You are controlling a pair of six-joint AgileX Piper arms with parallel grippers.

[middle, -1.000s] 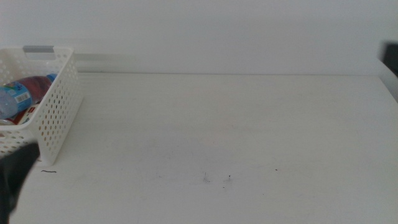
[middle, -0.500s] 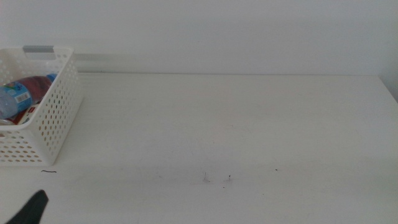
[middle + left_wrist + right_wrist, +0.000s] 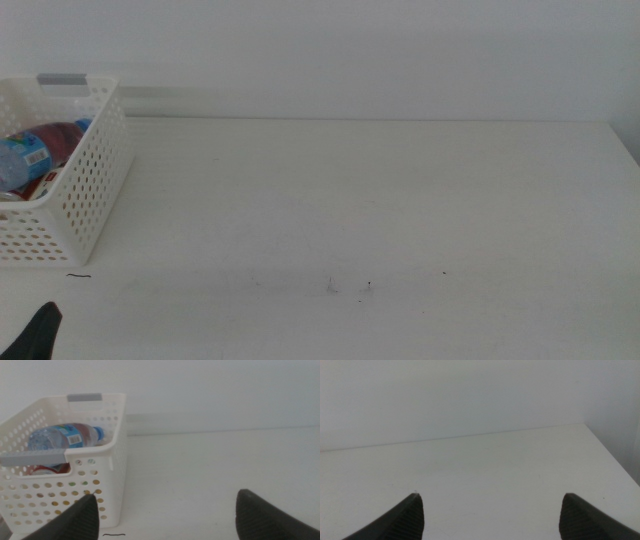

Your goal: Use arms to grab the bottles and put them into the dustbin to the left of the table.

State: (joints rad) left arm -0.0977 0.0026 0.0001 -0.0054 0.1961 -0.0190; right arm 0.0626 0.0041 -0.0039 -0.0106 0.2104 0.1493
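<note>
White table [image 3: 400, 200] carries the dustbin [image 3: 85, 195] at left.

Plain pale wall [image 3: 360, 50] runs behind the far edge of the worktop, unmarked. A low grey strip [image 3: 170, 93] lies along its foot at far left. At far right, a darker gap [image 3: 628, 140] shows past the worktop's corner.

Little of the robot shows: the left gripper [image 3: 165, 515] has two matte black, wedge-shaped jaws with rounded tips. The right gripper [image 3: 490, 515] has the same dark jaws, faintly ribbed on one inner edge.
</note>
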